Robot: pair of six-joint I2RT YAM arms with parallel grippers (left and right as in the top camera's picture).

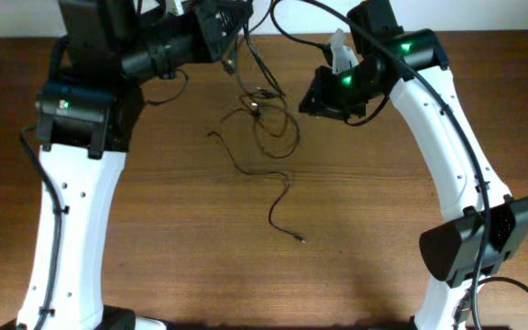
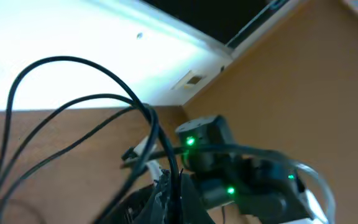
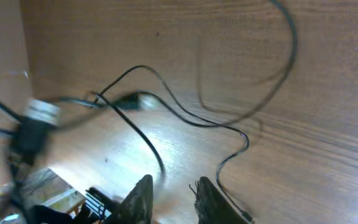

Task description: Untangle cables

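Note:
Several thin black cables form a loose tangle at the table's back middle. One strand trails toward the front and ends in a small plug. My left gripper is raised at the back and is shut on strands that hang down to the tangle. In the left wrist view its jaws pinch a cable, and loops arc up from them. My right gripper is just right of the tangle. In the right wrist view its fingers are open, with a cable lying on the table in front of them.
The wooden table stretches to the front. A white object sits behind the right gripper. The right arm's body with green lights shows at the lower right of the left wrist view, with a white wall beyond the table's edge.

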